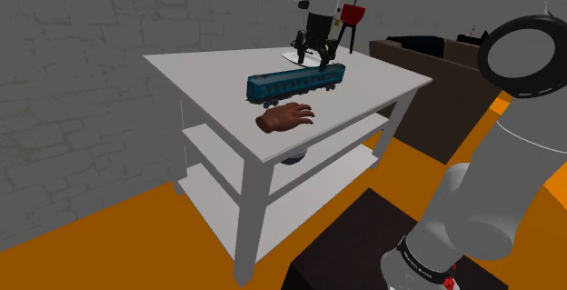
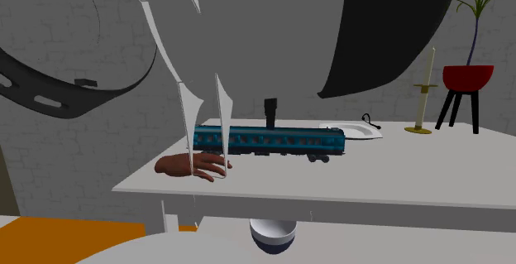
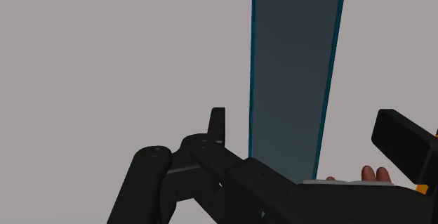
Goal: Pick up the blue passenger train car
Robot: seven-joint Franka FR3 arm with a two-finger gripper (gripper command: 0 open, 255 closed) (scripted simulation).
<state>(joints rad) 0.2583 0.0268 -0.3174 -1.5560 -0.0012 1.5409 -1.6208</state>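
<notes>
Walls (image 1: 73, 61) of grey, brick-patterned, close the room behind; an orange floor (image 1: 109, 215) runs below them, with a dark low piece of furniture (image 1: 436, 61) at the shoulder view's right. White table (image 1: 209, 70) with two lower shelves stands in the middle; the white arm (image 1: 509, 152) rises from the stand and reaches over its far end. On the bare top lies the blue passenger train car (image 1: 295, 81), lengthwise and flat on its wheels; just beside it, nearer the front edge, lies a brown model hand (image 1: 284, 117), palm down. The black gripper (image 1: 313, 59) hangs over the car's middle, its fingers (image 3: 217, 121) spread wide with the roof between them, gripping nothing that I can see. A red plant pot (image 2: 467, 75) on black legs, a shallow white dish (image 2: 360, 132) and a pale candle (image 2: 431, 68) stand beyond; a white bowl (image 2: 273, 231) sits under the top.
</notes>
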